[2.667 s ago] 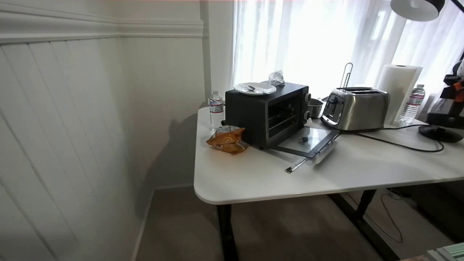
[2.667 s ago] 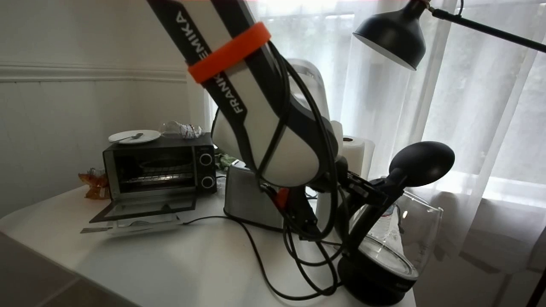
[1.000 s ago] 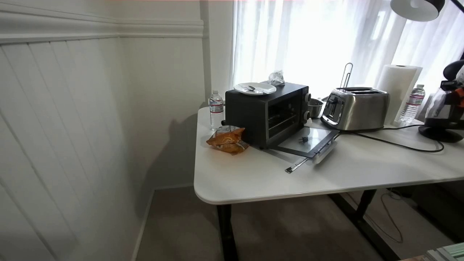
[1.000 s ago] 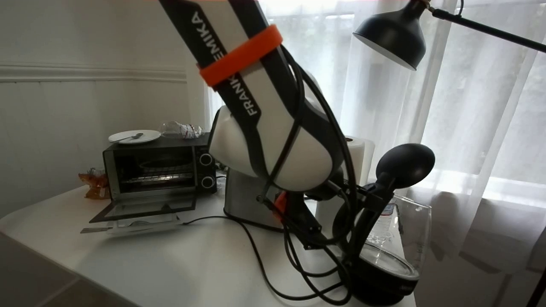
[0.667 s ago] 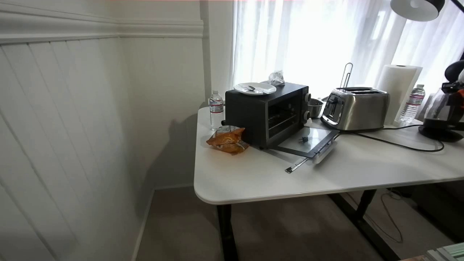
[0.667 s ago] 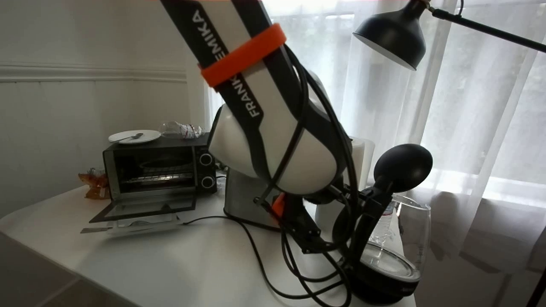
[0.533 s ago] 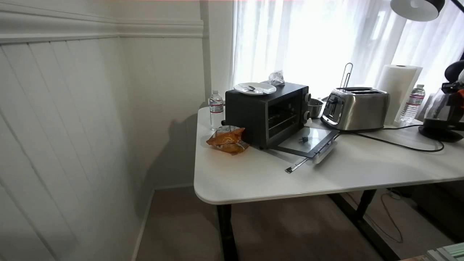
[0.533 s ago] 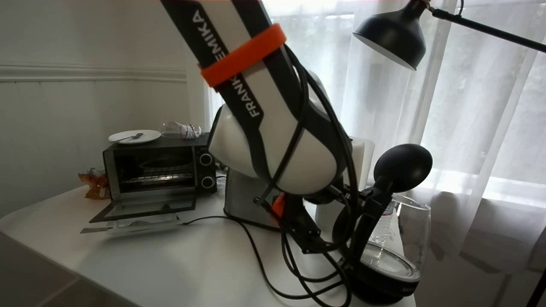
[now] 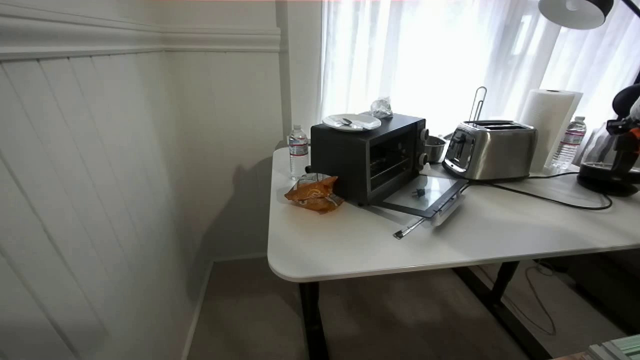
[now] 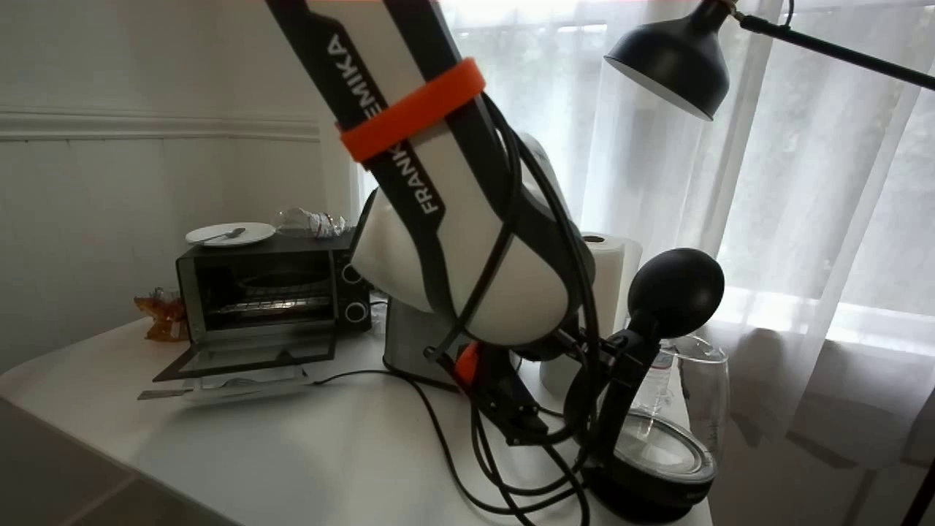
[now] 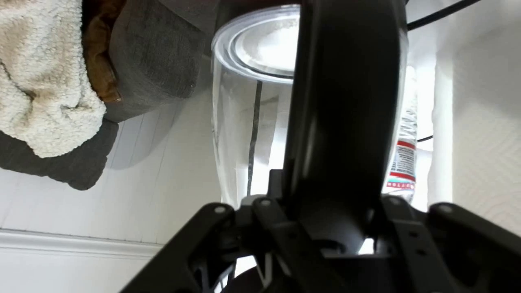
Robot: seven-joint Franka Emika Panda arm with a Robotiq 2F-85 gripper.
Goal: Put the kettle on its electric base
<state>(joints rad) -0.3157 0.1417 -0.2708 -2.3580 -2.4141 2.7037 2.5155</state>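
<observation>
The kettle (image 10: 705,394) is a clear glass jug with a black bottom band, a black handle and a round black lid standing open at the top. It shows at the right edge in an exterior view (image 9: 595,152); its glass ring and dark handle fill the wrist view (image 11: 346,101). The electric base (image 9: 607,189) is a flat black disc directly under it, and shows in an exterior view (image 10: 635,513). The kettle's bottom is on or just over the base; I cannot tell whether it is fully seated. My gripper (image 11: 331,205) is shut on the kettle's handle, also in an exterior view (image 10: 621,358).
A silver toaster (image 9: 505,152), paper-towel roll (image 9: 552,130) and water bottle (image 9: 569,145) stand beside the kettle. A black cord (image 9: 550,197) loops over the white table (image 9: 350,245). A toaster oven (image 9: 345,160) with open door stands farther away. A lamp (image 10: 676,58) hangs above.
My gripper has tipped the kettle more upright and moved slightly lower, and the open lid has swung left in an exterior view. The kettle's bottom sits flatter over the base. The handle stays held.
</observation>
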